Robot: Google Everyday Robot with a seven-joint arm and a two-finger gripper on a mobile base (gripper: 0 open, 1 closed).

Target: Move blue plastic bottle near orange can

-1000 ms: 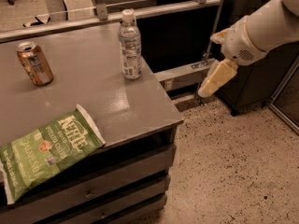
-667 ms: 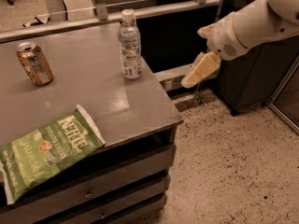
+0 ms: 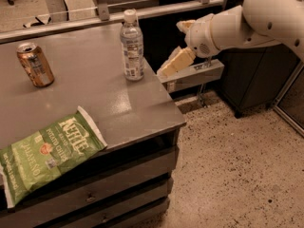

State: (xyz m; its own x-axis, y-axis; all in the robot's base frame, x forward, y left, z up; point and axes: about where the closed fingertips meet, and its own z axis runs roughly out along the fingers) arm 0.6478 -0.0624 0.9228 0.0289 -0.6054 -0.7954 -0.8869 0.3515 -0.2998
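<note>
Hovering just right of the upright bottle (image 3: pixel 132 46), off the bench (image 3: pixel 99 108) edge, the pincer (image 3: pixel 167 68) was spread fully open. The can (image 3: pixel 35 64) stood well left of the bottle. A sideways nudge on approach risked toppling the tall bottle.

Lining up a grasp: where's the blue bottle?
Camera view: blue plastic bottle upright by the table's right edge; pincer hovers just right of it.
</note>
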